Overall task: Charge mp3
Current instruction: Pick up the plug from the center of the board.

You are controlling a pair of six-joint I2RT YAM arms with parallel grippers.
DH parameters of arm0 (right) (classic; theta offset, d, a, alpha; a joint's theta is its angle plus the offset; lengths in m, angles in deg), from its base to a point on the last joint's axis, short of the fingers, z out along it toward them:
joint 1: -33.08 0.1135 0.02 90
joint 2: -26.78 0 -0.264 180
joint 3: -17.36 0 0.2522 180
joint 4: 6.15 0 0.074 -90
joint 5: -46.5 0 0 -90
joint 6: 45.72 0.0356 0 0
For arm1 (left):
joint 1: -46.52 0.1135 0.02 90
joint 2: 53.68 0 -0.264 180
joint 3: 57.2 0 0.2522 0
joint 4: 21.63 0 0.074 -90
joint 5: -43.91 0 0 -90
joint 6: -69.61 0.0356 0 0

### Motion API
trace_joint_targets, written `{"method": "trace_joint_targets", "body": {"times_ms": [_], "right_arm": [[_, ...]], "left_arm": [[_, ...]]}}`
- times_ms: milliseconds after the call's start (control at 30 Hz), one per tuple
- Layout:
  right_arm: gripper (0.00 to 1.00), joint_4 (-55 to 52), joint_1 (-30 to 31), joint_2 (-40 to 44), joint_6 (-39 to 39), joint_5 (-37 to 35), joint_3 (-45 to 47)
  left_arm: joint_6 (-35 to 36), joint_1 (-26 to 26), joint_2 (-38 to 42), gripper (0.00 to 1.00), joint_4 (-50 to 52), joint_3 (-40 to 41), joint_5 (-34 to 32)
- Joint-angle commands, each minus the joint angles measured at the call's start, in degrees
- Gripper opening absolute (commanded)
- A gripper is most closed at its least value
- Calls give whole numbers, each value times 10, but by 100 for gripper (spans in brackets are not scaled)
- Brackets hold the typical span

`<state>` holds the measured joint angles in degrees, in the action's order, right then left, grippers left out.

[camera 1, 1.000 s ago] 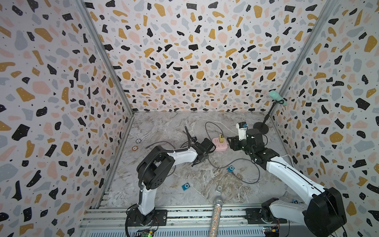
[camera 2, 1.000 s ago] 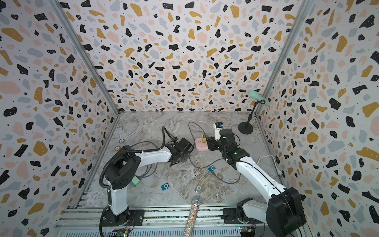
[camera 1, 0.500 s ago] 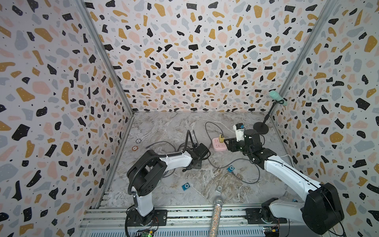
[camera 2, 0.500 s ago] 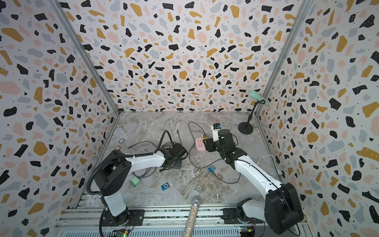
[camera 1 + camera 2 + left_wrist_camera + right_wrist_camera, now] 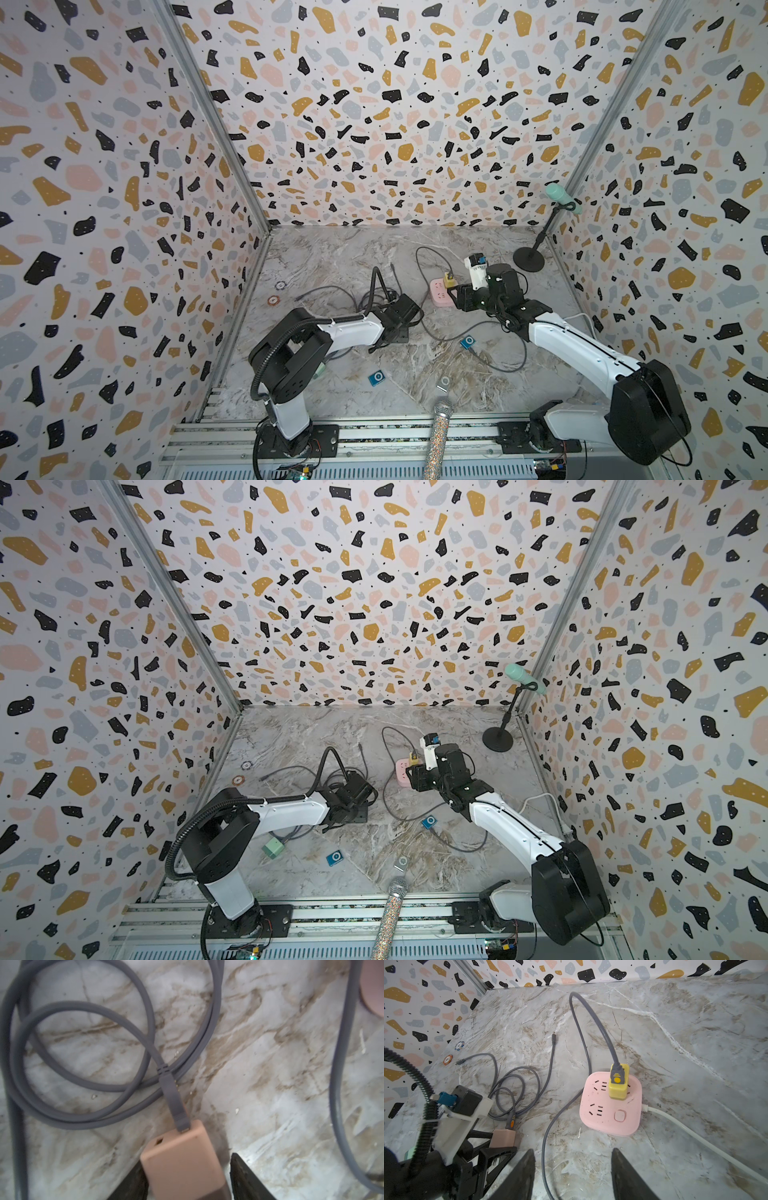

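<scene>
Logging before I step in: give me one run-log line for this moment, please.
left gripper: open around beige adapter, gap at one side | right gripper: open, empty, near power strip | yellow adapter: plugged in

The power strip (image 5: 604, 1122) is pink, its plug (image 5: 617, 1086) yellow, the cable (image 5: 543, 1157) grey, the charger block (image 5: 182, 1163) tan, the mp3 player (image 5: 468, 342) blue, the bench (image 5: 332, 257) brown-veined grey marble.

A: Walls?
B: Back wall (image 5: 374, 124) plus side walls (image 5: 83, 208), all terrazzo print. White bg w/ black, mustard, pink & grey-blue chips.
A: Corners?
B: Metal strips (image 5: 218, 124) run down both back corners to the floor (image 5: 332, 257).
A: Floor itself?
B: Marble-look sheet, grey-white w/ brown veins. Ribbed metal rail (image 5: 395, 436) along the front edge.
A: Light?
B: Soft, even. Faint shadows only.
</scene>
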<state>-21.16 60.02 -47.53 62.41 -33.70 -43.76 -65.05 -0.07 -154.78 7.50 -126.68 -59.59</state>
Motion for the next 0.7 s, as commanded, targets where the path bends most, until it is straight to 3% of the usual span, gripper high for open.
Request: {"method": "trace_joint_targets", "body": {"times_ms": [0,200,333,567,667], "right_arm": [[59,2,7,-3,4,6,-15],[59,-6,14,-19,-6,9,-20],[59,-6,14,-40,-21,56,-28],[60,37,21,-99,-27,254,-42],[61,39,38,-120,-33,285,-53]], "left_arm": [[-39,1,-23,60,-33,11,31],[-56,7,-3,43,-29,52,48],[16,12,35,26,-24,76,42],[181,24,175,26,-70,116,12],[212,29,211,26,-86,119,22]]}}
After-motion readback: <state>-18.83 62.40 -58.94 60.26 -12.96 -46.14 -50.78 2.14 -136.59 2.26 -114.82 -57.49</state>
